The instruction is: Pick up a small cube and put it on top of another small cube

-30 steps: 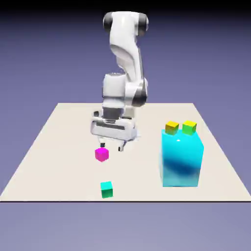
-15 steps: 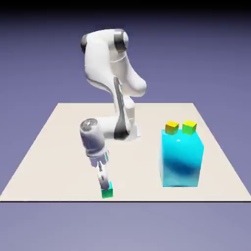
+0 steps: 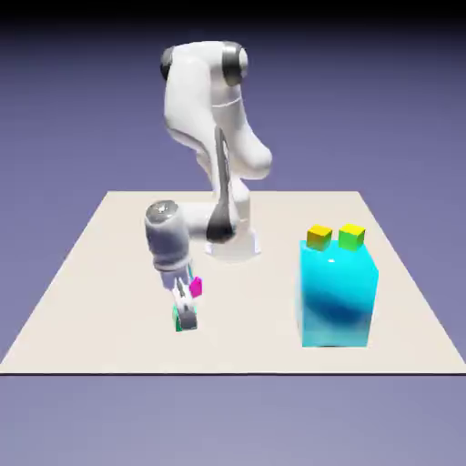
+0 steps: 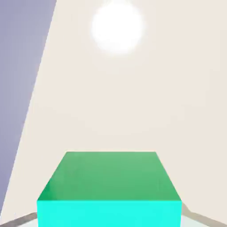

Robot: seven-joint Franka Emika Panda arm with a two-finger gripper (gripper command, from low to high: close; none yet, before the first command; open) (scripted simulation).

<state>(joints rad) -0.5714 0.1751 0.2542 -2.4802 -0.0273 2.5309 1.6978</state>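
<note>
While its fingers pinch both sides, gripper (image 3: 186,319): closed on teal-green cube (image 4: 110,177)
Magenta cube (image 3: 196,288): partly hidden, exterior view, one o'clock from teal-green cube
Cyan block (image 3: 335,296): three o'clock from it

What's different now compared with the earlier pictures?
The gripper reached out to the teal cube, closed on it and has shifted it back from the table's near edge, toward the magenta cube. The big cyan block and the yellow and lime-green cubes stayed put.

Simulated lab, robot arm (image 3: 205,100), tabletop (image 3: 109,273)
</note>
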